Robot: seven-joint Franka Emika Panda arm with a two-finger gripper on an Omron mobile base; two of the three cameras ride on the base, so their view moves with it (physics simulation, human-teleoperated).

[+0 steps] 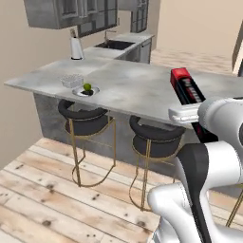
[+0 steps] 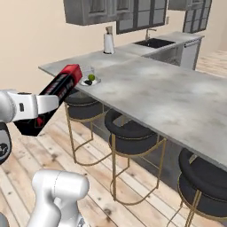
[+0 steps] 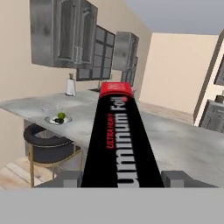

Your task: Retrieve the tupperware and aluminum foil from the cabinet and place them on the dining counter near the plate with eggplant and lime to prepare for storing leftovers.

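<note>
foil in hand, container already down

my gripper (image 3: 122, 178) clamps the foil box (image 3: 117, 140) above the counter (image 1: 142, 85); the container (image 1: 71, 80) sits beside the plate (image 1: 86, 91), so foil remains.

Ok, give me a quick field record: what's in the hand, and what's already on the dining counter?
hand: shut on the aluminum foil, gripped around the middle
foil pose: held in the air, far end aimed at the dining counter
tupperware: on the counter beside the plate
plate contents: lime, eggplant
left to do: set foil near plate
</note>
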